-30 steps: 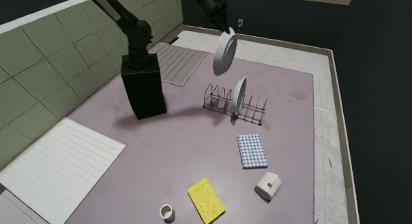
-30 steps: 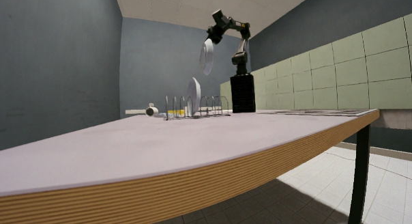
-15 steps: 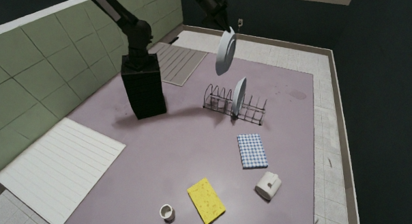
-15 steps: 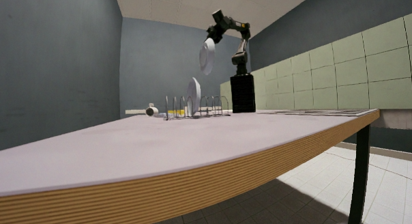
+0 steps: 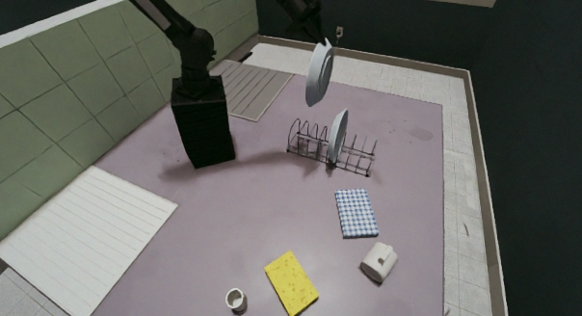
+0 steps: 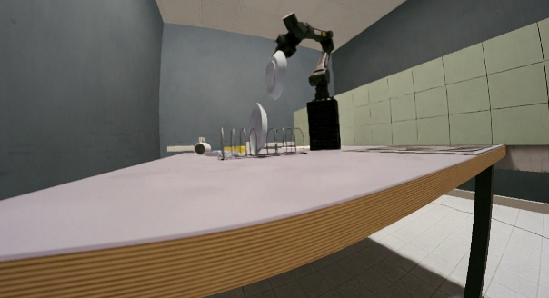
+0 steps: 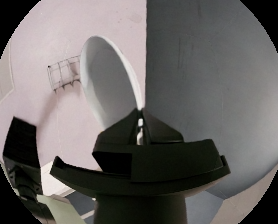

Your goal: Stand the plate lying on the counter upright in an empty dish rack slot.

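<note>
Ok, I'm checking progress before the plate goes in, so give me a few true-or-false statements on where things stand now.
1. The pincer grips a plate in the air by its rim. True.
2. That plate hangs flat, face down. False: it hangs on edge.
3. Another plate stands upright in the dish rack. True.
4. The rack's slots are all full. False: several are empty.
5. The mug stands upright. False: it lies on its side.
</note>
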`<state>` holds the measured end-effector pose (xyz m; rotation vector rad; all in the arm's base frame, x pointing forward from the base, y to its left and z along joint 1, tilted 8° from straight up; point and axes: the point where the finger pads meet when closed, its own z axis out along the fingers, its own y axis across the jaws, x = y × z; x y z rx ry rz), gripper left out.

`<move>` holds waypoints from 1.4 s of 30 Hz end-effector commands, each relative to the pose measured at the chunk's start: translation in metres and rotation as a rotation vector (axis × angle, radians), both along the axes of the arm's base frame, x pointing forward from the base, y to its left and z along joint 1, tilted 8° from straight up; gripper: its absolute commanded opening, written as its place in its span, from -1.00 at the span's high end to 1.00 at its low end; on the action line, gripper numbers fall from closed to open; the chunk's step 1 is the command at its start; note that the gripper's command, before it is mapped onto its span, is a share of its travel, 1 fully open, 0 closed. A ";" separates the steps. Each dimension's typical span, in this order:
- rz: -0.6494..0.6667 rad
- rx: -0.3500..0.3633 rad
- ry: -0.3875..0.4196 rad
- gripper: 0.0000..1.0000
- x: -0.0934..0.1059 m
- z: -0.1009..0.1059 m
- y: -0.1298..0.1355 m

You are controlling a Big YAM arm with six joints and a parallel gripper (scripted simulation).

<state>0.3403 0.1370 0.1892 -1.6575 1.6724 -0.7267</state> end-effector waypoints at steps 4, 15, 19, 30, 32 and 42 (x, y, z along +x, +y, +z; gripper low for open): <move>-0.005 0.036 -0.074 1.00 0.009 0.027 0.002; -0.005 0.036 -0.074 1.00 0.009 0.027 0.002; -0.005 0.036 -0.074 1.00 0.009 0.027 0.002; -0.005 0.036 -0.074 1.00 0.009 0.027 0.002; -0.005 0.036 -0.074 1.00 0.009 0.027 0.002; -0.006 0.049 -0.088 1.00 0.013 0.032 0.005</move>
